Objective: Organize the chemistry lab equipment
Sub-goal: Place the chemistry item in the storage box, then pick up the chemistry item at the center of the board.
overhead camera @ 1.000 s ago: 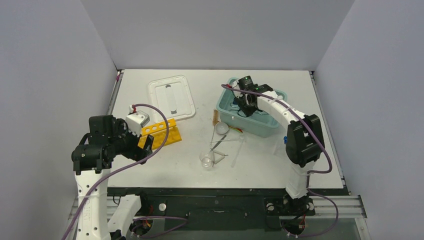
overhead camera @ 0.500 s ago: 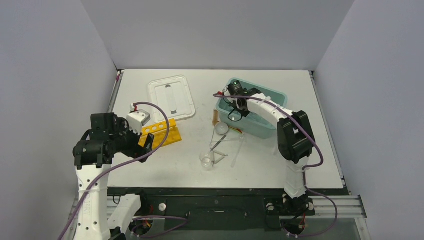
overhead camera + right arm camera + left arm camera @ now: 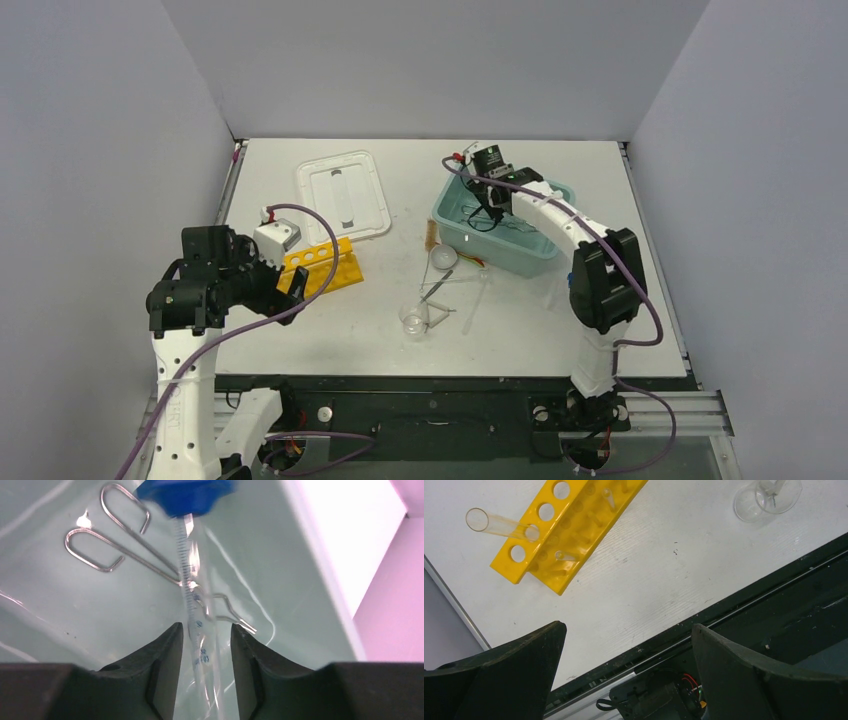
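My right gripper point(image 3: 487, 203) hangs over the teal tub point(image 3: 497, 256). Its jaws point(image 3: 202, 640) stand apart around a blue-capped vial point(image 3: 191, 580) without touching it; the cap is blurred. Metal loop-handled tongs point(image 3: 112, 545) lie on the tub floor. My left gripper point(image 3: 290, 285) is open and empty point(image 3: 626, 630) over the table's near edge, beside the yellow holed rack point(image 3: 318, 265). The rack point(image 3: 569, 525) holds a clear glass tube point(image 3: 494, 524). A beaker point(image 3: 413, 320), a round dish point(image 3: 443, 257), a wire triangle point(image 3: 447, 290), a brush point(image 3: 431, 235) and a glass tube point(image 3: 475, 300) lie mid-table.
The white lid point(image 3: 342, 195) lies at the back left of the table. The beaker also shows in the left wrist view point(image 3: 766, 500). The table's dark front edge and rail run just under my left gripper. Grey walls enclose three sides.
My right gripper dipped left and lower into the tub, then rose back toward the tub's far rim. The left arm shifted slightly, then held still.
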